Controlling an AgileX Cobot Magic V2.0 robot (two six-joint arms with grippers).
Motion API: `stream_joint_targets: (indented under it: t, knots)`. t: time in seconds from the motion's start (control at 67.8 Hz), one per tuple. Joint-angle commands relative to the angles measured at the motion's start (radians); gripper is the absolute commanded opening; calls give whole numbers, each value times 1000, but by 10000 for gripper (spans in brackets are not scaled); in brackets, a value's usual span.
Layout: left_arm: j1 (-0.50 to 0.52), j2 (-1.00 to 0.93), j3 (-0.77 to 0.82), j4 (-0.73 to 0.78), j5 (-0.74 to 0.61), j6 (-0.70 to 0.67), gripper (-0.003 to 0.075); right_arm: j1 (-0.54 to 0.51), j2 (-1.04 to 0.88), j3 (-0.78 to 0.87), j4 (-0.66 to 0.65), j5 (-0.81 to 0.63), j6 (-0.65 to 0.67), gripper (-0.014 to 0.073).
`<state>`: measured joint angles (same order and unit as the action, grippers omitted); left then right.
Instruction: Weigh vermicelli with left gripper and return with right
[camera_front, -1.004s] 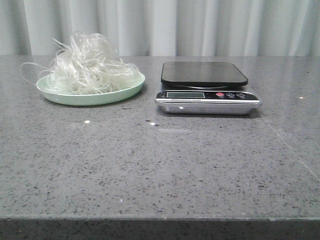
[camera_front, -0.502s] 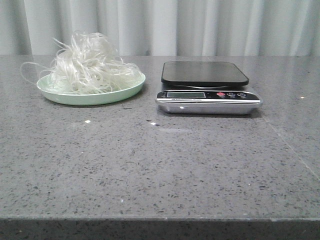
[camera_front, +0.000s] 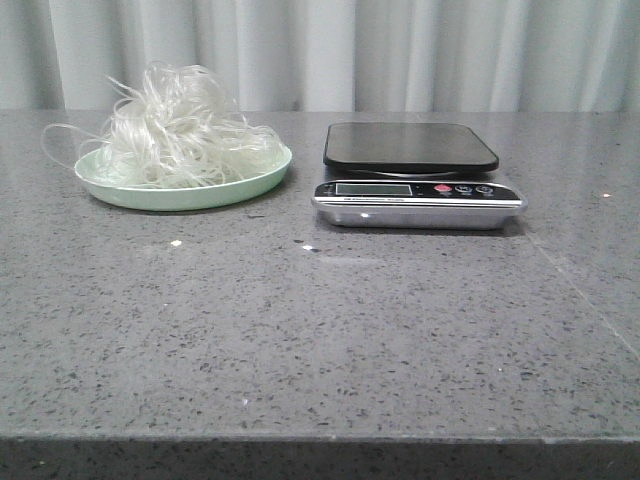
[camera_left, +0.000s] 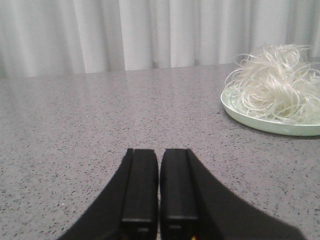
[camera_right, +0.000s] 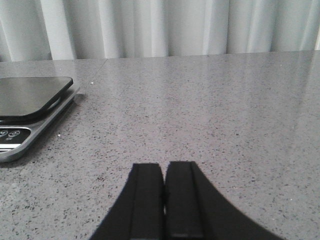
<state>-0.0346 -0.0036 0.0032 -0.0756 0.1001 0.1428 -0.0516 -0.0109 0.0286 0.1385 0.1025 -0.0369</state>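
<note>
The vermicelli sits heaped on the pale green plate at the far left of the tabletop, just beside the scale, whose black platform is bare. No clear long axis, just a round tangle. The left tool is pressed closed and empty; from its wrist view the noodles lie ahead and off toward the scale side, so it's the nearer arm. The right tool, also closed and empty, sees only the scale's edge. The front view shows no arms at all.
</note>
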Motion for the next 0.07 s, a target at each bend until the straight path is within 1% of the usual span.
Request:
stream_joint_targets:
  t: [0.0,0.059]
  knots:
    - [1,-21,8,-3,-77,-12,137,-4,-15,-9,-2,-78,-3,150]
    - [1,-21,8,-3,-77,-12,137,-4,-15,-9,-2,-78,-3,150]
